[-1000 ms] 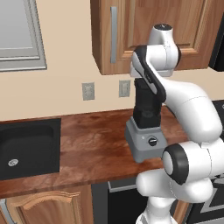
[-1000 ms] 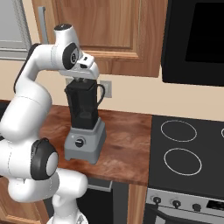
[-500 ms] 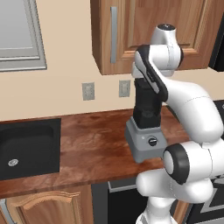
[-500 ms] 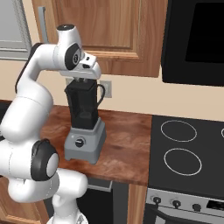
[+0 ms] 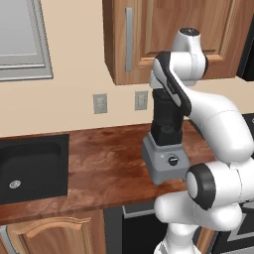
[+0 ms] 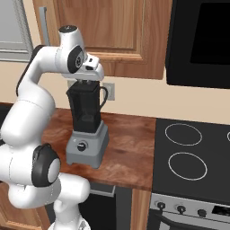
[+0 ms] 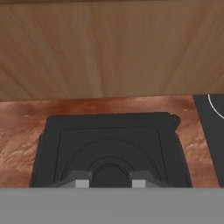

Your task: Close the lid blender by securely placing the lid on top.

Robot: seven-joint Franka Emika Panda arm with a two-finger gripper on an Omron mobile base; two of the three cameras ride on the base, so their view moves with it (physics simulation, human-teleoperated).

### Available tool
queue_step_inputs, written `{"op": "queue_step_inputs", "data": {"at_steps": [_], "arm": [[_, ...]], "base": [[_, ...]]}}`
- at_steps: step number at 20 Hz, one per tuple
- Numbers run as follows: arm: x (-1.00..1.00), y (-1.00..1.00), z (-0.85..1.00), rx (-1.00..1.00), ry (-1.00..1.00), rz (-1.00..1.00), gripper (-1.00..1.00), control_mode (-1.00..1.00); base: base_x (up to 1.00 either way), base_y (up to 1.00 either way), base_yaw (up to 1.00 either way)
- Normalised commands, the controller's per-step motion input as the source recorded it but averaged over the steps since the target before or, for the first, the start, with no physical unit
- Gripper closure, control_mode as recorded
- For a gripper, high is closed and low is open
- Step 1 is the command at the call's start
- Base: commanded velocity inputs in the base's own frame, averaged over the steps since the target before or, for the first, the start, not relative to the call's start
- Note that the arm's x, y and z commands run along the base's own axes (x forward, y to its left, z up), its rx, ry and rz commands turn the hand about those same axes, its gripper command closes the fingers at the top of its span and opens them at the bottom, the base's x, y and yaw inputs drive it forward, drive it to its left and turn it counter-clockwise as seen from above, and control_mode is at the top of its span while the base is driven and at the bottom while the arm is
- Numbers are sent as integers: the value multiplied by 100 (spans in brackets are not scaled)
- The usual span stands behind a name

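Our pincer sits on top of the blender.
Our pincer [image 7: 107, 183] is spread a little around the round bump on the lid [image 7: 109, 146]. The lid lies flat on the blender [image 6: 86, 126], which stands on the brown counter [image 5: 104, 166] between the sink [image 5: 32, 168] and the stove [image 6: 193, 152].

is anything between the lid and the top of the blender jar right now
Nothing visible. In the hand view the lid lies square over the jar, with the tool right above its raised centre. The blender stands alone on the counter.
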Motion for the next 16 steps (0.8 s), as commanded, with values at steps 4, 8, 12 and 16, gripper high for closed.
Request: {"op": "queue_step_inputs", "data": {"at_steps": [4, 8, 12, 16], "arm": [[30, 0, -17, 0, -8, 5, 100, -100], [11, 0, -31, 0, -4, 6, 100, -100], [0, 0, -47, 0, -1, 7, 100, -100], [-4, 0, -55, 0, -3, 8, 100, -100]], "base": [[0, 0, 0], [0, 0, 0], [0, 0, 0], [0, 0, 0]]}}
